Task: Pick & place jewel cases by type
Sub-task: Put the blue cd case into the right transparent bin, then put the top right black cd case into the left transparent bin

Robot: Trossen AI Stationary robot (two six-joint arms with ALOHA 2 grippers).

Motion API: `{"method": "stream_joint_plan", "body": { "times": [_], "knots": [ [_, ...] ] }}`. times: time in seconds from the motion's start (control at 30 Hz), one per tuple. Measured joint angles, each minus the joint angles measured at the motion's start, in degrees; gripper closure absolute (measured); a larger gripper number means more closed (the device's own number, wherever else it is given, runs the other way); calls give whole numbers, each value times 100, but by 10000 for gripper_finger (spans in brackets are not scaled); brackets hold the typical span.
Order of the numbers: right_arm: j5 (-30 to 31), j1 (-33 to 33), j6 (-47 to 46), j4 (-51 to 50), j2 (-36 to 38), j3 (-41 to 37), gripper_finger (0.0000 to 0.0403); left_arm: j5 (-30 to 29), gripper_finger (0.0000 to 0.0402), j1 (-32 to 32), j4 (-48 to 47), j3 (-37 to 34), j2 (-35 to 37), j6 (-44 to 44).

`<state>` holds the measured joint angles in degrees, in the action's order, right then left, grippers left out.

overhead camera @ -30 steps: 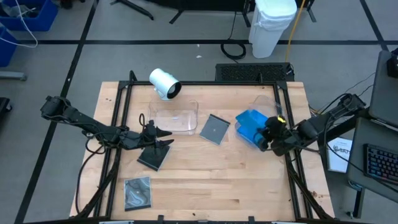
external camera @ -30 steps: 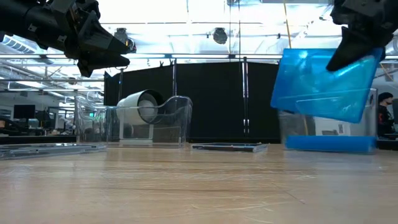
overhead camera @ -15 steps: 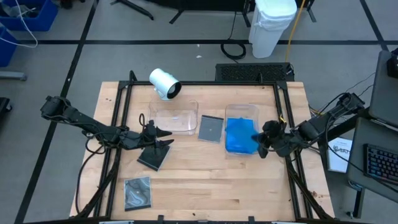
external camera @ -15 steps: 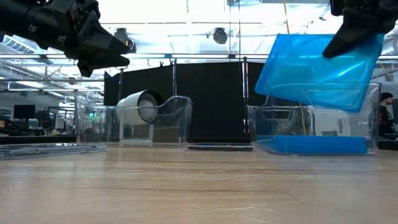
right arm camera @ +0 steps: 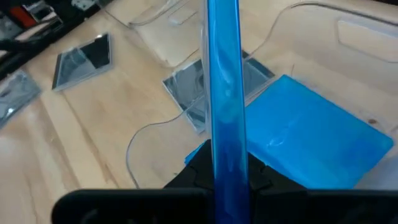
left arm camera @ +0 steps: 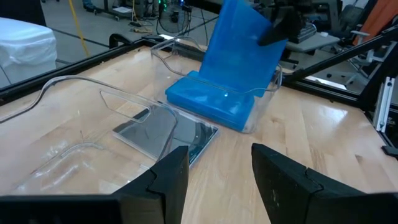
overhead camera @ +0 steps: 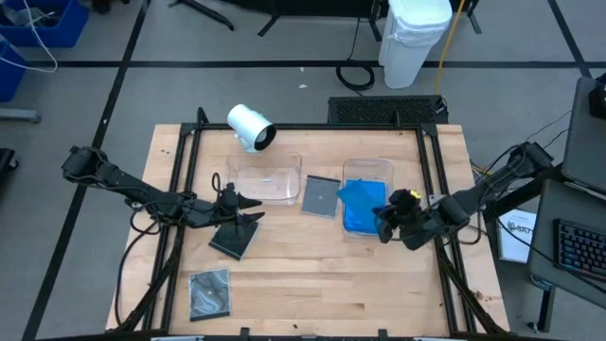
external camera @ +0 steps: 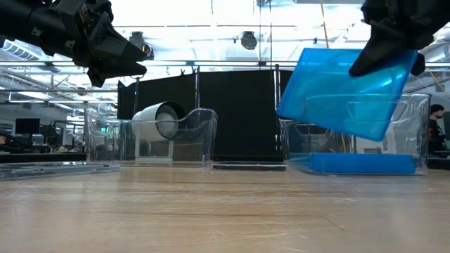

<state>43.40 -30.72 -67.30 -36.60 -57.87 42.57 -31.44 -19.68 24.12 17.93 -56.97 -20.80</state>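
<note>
Jewel cases, high view: a blue jewel case (overhead camera: 367,195) is clamped in the right gripper (overhead camera: 386,222), tilted above the right clear tray (overhead camera: 367,167), which already contains blue cases (overhead camera: 356,218). A grey jewel case (overhead camera: 320,195) lies flat between the right tray and the left clear tray (overhead camera: 269,180). A second grey case (overhead camera: 234,239) lies just near of the left gripper (overhead camera: 248,209), and a third (overhead camera: 209,292) lies at the near left of the table (overhead camera: 379,284). A white cylinder (overhead camera: 250,127) lies at the far left, behind the left tray. Low view: the held blue case (external camera: 344,91) hangs tilted, clear of the blue stack (external camera: 365,163) in the right tray (external camera: 295,144); the right gripper (external camera: 394,35) grips its upper edge. The left gripper (external camera: 130,60) hangs above the table at the left. Left wrist view: the left gripper (left arm camera: 217,180) has its fingers parted and holds nothing; the grey case (left arm camera: 186,134) lies beside the left tray (left arm camera: 81,124), and the held blue case (left arm camera: 239,46) stands over the stack (left arm camera: 211,102). Right wrist view: the right gripper (right arm camera: 225,177) is closed on the blue case (right arm camera: 224,81), seen edge-on above the stacked blue cases (right arm camera: 305,143).
</note>
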Motion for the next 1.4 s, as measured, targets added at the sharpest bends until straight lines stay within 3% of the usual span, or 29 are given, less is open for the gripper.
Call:
{"method": "stream_joint_plan", "body": {
  "times": [0.2,0.47,0.67,0.87,1.17,1.3,1.4],
  "knots": [
    [-328,-12,56,224,-498,4,371,2,222,0,0,0,0,-2],
    [-431,-5,77,283,-548,-53,299,0,222,0,0,0,0,-1],
    [213,2,90,339,-537,-116,231,2,222,0,0,0,0,-1],
    [1023,2,721,608,-410,-116,180,0,222,0,0,0,0,1],
    [1984,2,3067,1698,-251,-116,171,2,222,0,-2,0,0,1],
    [1870,94,3649,1776,-253,-116,178,0,222,0,-2,0,0,1],
    [1454,269,3705,1706,-253,-116,184,0,222,0,-2,0,0,1]
  ]
}}
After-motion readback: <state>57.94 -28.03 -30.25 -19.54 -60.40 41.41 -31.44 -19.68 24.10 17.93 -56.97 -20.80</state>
